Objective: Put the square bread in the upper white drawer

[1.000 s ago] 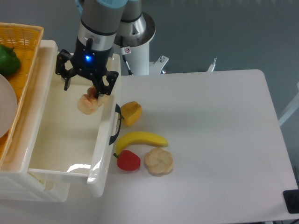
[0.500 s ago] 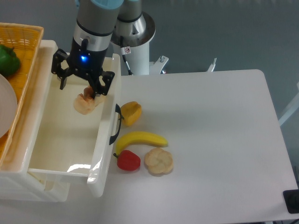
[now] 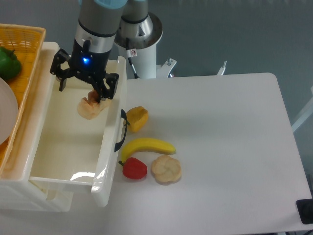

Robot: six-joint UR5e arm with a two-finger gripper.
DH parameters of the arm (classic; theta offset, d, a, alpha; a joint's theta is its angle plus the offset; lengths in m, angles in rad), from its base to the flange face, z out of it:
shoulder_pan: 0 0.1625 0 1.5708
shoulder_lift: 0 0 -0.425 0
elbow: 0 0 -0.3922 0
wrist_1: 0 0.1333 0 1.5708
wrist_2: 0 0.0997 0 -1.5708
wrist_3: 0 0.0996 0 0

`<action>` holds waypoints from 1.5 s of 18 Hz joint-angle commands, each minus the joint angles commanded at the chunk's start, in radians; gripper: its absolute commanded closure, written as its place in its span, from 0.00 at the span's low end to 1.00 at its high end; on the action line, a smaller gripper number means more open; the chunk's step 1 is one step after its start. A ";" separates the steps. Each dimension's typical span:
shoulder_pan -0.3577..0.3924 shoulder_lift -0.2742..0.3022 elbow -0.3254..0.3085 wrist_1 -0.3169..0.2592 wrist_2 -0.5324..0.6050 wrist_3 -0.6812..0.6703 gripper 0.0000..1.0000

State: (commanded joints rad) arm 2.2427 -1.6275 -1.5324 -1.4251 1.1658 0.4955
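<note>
The square bread (image 3: pixel 89 109) is small and pale beige. It hangs inside the open upper white drawer (image 3: pixel 68 147), near the back right wall. My gripper (image 3: pixel 95 98) comes down from above and is open, with the bread clinging to its right finger over the drawer's floor. The drawer is pulled out, with its curved black handle (image 3: pixel 120 131) on the front facing the table.
An orange wicker basket (image 3: pixel 22 44) with a green pepper (image 3: pixel 8 63) sits on top, left of the drawer. On the table beside the handle lie a yellow chunky fruit (image 3: pixel 137 118), a banana (image 3: pixel 146 146), a red pepper (image 3: pixel 134 168) and a round scalloped bread (image 3: pixel 166 169).
My gripper has moved a little to the left and back over the drawer, taking the bread with it. The things on the table have not moved.
</note>
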 joint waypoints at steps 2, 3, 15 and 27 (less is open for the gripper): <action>-0.002 -0.006 0.000 -0.002 0.000 0.000 0.00; -0.002 -0.006 0.000 -0.002 0.000 0.000 0.00; -0.006 -0.038 0.006 -0.002 0.002 0.003 0.00; 0.054 -0.022 0.014 0.002 0.008 0.046 0.00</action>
State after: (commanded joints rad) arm 2.2964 -1.6490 -1.5186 -1.4235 1.1735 0.5415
